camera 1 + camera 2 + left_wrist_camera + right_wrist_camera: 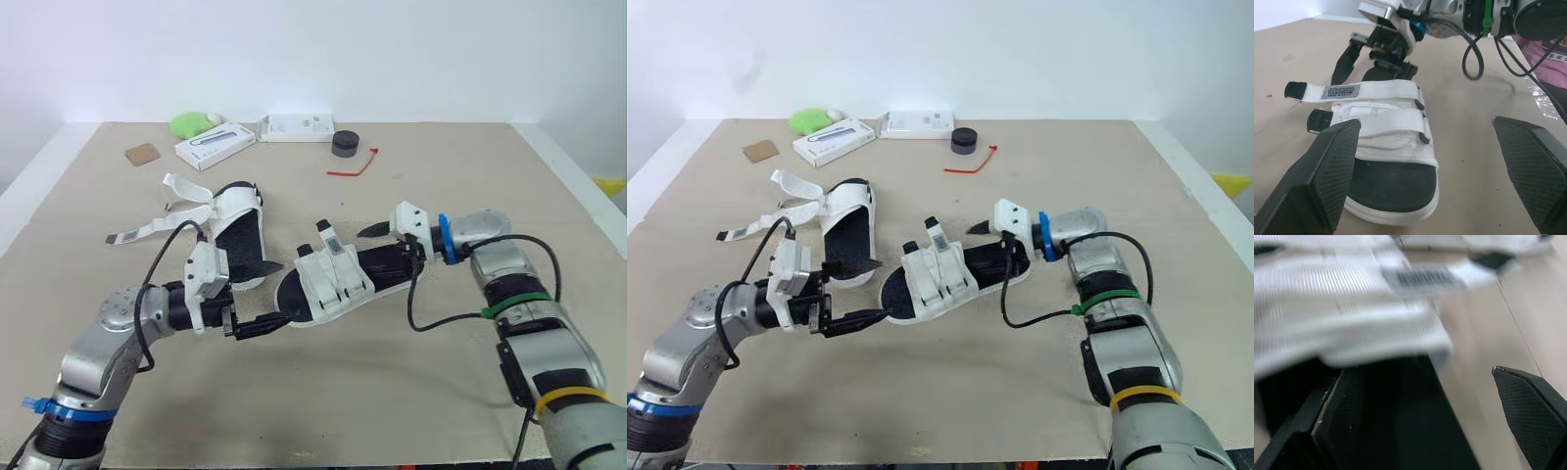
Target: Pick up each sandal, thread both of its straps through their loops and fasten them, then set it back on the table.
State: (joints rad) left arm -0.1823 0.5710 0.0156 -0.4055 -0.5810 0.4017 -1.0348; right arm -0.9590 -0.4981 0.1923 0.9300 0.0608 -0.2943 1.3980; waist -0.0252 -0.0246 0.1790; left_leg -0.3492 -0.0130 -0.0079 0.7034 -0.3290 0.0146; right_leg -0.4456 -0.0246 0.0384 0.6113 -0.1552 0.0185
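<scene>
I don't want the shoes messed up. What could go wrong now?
The open left end effector sits at the toe of the fastened sandal, so it could shove it. The right end effector straddles its heel and may drag it. Loose straps of the other sandal lie by the left arm's cable and could snag.

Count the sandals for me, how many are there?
2. The fastened sandal lies in the middle; the unfastened sandal lies to its left, farther back. None seem hidden.

A white, black-soled sandal point(328, 282) lies mid-table, straps point(1386, 90) fastened; its twin point(235, 230) beside it has straps splayed loose.
</scene>
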